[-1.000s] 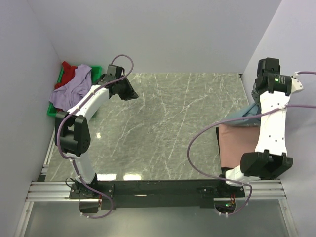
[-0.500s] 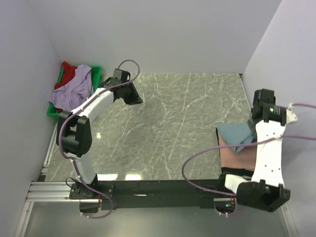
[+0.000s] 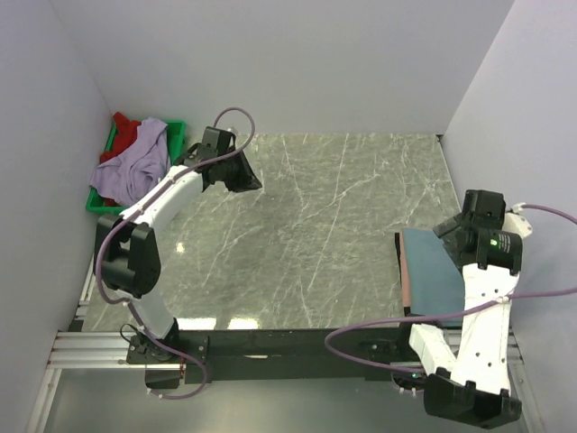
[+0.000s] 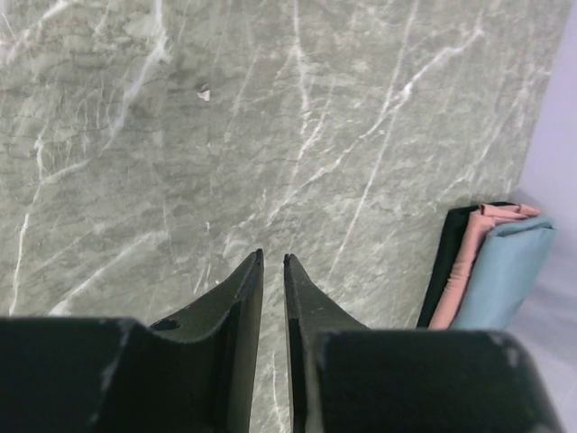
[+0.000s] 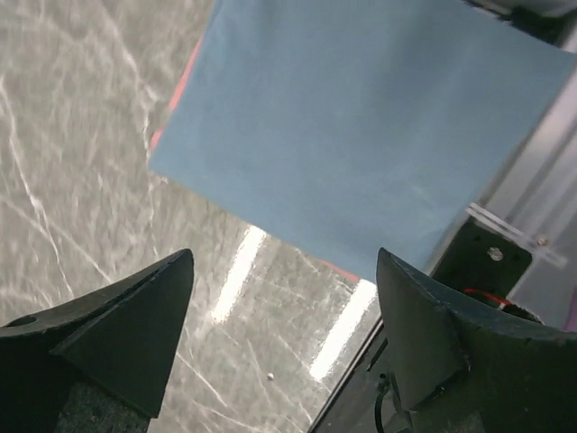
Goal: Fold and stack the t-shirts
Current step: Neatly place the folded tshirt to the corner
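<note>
A folded grey-blue t-shirt [image 3: 431, 267] lies flat at the table's right edge on a folded salmon pink t-shirt [image 3: 405, 281]; only the pink edge shows. My right gripper [image 3: 447, 229] hovers over the stack's far right corner, open wide, nothing between its fingers. The right wrist view has the grey-blue shirt [image 5: 361, 117] beyond the gripper [image 5: 284, 257]. A lavender t-shirt [image 3: 135, 167] and a red t-shirt [image 3: 126, 132] lie crumpled at the back left. My left gripper [image 3: 247, 175] hangs over bare table, a narrow gap between its fingers [image 4: 272, 259], holding nothing.
The green tray [image 3: 178, 134] holds the lavender and red shirts in the back left corner. White walls close in the left, back and right sides. The left wrist view looks across marble table [image 4: 180, 135] to the stack [image 4: 503, 275].
My right gripper swung toward the near edge with the grey-blue shirt, laid it flat on the pink one and opened. The left gripper shifted slightly right.
</note>
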